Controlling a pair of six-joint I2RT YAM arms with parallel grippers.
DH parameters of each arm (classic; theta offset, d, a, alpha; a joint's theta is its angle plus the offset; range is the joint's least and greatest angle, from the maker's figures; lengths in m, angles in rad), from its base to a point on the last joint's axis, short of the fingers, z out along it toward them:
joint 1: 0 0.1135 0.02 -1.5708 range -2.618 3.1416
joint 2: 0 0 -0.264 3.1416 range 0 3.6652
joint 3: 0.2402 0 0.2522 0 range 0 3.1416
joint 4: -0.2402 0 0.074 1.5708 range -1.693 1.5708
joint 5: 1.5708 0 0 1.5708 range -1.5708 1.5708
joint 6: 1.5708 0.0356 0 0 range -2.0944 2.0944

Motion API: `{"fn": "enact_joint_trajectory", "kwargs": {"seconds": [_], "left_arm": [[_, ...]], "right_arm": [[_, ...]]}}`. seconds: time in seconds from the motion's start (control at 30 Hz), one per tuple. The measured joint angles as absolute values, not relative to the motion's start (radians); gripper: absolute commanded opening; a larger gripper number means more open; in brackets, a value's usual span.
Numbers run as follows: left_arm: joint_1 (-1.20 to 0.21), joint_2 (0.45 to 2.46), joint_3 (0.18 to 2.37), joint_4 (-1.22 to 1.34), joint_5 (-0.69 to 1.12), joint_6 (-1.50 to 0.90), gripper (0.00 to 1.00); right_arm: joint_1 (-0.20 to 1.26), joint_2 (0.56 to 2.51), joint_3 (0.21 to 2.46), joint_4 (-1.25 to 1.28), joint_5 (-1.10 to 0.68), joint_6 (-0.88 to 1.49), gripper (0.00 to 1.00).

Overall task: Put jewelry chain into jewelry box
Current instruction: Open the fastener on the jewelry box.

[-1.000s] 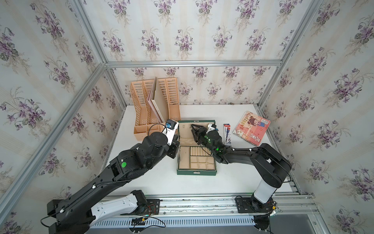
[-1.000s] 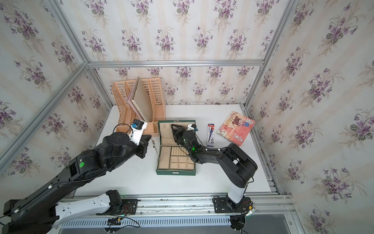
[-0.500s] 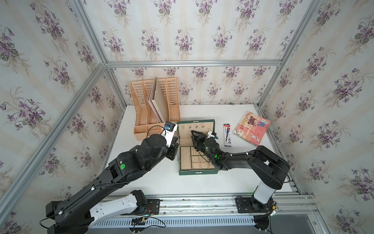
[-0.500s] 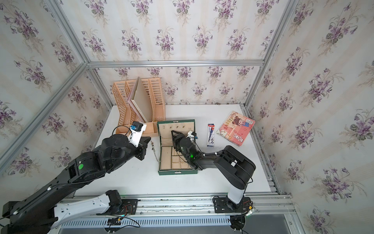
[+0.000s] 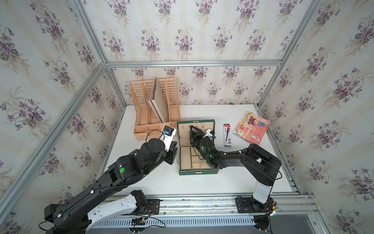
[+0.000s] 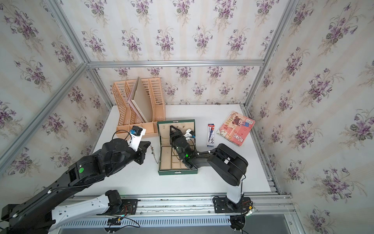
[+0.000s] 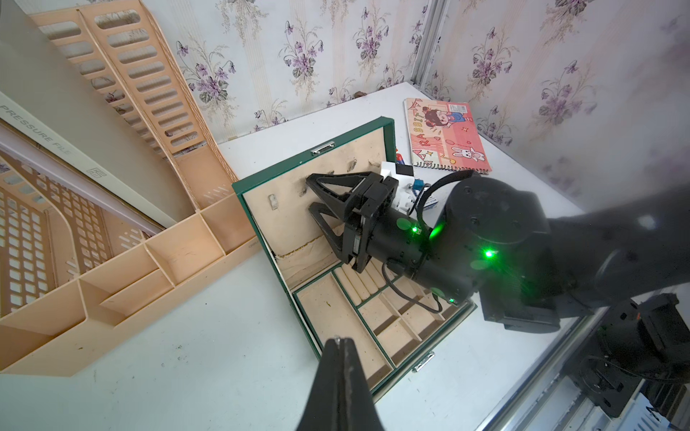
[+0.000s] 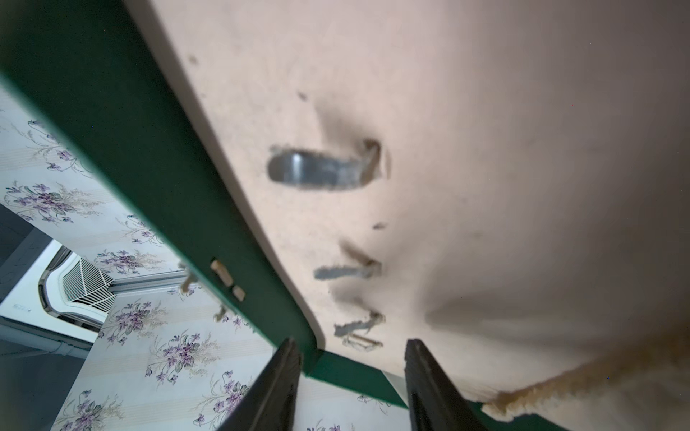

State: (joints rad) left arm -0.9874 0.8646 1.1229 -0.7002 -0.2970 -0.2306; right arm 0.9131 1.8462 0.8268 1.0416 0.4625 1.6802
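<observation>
Pinching the jewelry chain point(image 6: 155, 156) in closed fingers, the left gripper point(image 7: 340, 347) is dangling it at mid-frame just left of the jewelry box point(image 6: 178, 172), while the right gripper point(image 7: 311, 194), fingers parted, is seemingly bracing the lid point(image 7: 287, 224) open.

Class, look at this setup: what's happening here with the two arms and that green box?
The left gripper is shut on the jewelry chain, which dangles just outside the open jewelry box, beside its side wall. The right gripper, jaws apart and gripping nothing, reaches over the box to the lining of its lid. The chain is not yet in the box.
</observation>
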Motion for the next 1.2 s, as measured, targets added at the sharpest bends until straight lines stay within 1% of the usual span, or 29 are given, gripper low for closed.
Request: {"fn": "enact_joint_trajectory", "kwargs": {"seconds": [0.33, 0.63, 1.2], "left_arm": [[-0.987, 0.850, 1.108, -0.694, -0.290, -0.234, 0.00], [-0.987, 0.843, 1.104, -0.693, -0.280, -0.238, 0.00], [-0.987, 0.841, 1.102, -0.692, -0.265, -0.238, 0.00]], "right_arm": [[0.910, 1.875, 0.868, 1.026, 0.481, 1.685, 0.49], [0.900, 1.879, 0.845, 1.025, 0.477, 1.710, 0.42], [0.893, 1.895, 0.830, 1.071, 0.443, 1.720, 0.37]]}}
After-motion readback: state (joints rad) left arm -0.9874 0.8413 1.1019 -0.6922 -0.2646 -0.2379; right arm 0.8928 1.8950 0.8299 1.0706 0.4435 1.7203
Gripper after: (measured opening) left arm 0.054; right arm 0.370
